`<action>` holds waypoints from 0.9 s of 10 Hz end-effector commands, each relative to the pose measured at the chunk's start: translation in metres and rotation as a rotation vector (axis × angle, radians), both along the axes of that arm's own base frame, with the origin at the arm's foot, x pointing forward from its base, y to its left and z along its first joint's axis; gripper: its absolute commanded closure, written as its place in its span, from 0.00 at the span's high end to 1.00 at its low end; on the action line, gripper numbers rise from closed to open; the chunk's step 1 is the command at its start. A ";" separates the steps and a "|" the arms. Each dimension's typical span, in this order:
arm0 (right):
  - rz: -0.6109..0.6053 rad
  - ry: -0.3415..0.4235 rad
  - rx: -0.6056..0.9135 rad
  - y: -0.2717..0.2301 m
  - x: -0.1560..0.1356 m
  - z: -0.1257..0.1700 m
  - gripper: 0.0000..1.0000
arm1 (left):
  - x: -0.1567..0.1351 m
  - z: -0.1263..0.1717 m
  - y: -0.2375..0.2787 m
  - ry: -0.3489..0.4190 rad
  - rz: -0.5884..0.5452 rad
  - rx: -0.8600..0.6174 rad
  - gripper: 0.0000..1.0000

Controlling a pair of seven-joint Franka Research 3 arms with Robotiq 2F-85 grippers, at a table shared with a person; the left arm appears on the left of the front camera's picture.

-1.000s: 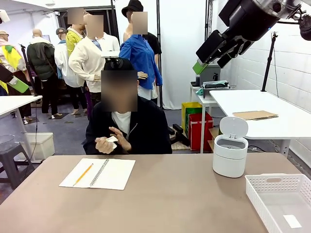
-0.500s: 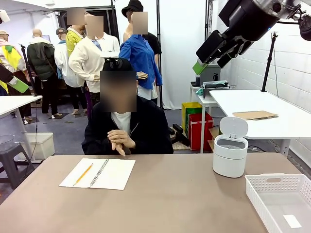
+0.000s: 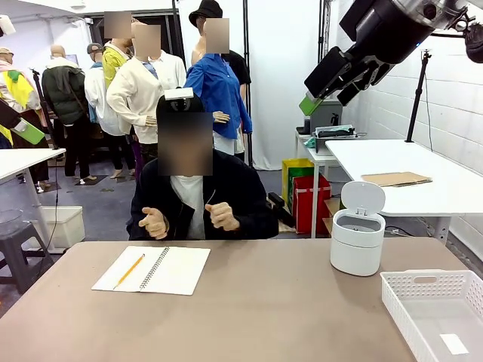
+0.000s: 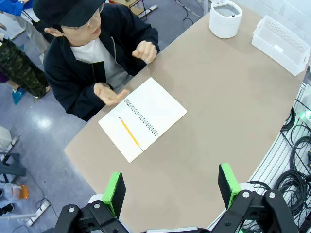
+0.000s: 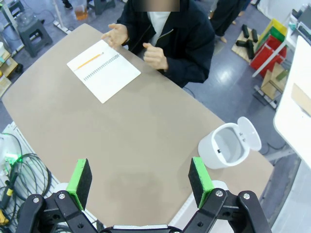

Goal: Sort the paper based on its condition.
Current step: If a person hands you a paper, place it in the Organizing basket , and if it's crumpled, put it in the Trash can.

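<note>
Sorting hasn't started: my left gripper and right gripper hover, jaws apart, above the table, and I judge I need paper from the person first.

The right arm is reaching in from the upper right corner of the front view, its wrist angling down and to the left. The right gripper is hanging high in the frame with its jaws spread. In the right wrist view its green pads are standing wide apart along the bottom edge, gripping nothing. In the left wrist view the left gripper is gaping just as wide and empty, one pad at bottom left and the other at bottom right.
</note>
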State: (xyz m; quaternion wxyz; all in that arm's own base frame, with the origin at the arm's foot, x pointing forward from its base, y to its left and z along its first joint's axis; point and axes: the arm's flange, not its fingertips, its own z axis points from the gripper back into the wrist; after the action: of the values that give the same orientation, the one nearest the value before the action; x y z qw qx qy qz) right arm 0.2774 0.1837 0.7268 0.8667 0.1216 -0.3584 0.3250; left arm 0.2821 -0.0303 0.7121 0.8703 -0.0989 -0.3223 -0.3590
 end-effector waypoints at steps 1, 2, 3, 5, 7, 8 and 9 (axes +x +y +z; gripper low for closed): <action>0.004 -0.003 -0.003 0.000 0.000 0.000 1.00 | 0.001 0.000 0.002 0.000 0.008 0.004 1.00; 0.004 -0.003 -0.003 0.000 0.000 0.000 1.00 | 0.001 0.000 0.002 0.000 0.008 0.004 1.00; 0.004 -0.003 -0.003 0.000 0.000 0.000 1.00 | 0.001 0.000 0.002 0.000 0.008 0.004 1.00; 0.004 -0.003 -0.003 0.000 0.000 0.000 1.00 | 0.001 0.000 0.002 0.000 0.008 0.004 1.00; 0.004 -0.003 -0.003 0.000 0.000 0.000 1.00 | 0.001 0.000 0.002 0.000 0.008 0.004 1.00; 0.004 -0.003 -0.003 0.000 0.000 0.000 1.00 | 0.001 0.000 0.002 0.000 0.008 0.004 1.00; 0.004 -0.003 -0.003 0.000 0.000 0.000 1.00 | 0.001 0.000 0.002 0.000 0.008 0.004 1.00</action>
State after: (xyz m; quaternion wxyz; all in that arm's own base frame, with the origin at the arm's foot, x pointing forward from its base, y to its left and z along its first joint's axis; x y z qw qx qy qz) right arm 0.2774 0.1837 0.7268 0.8667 0.1216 -0.3584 0.3250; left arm 0.2821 -0.0303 0.7121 0.8703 -0.0989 -0.3223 -0.3590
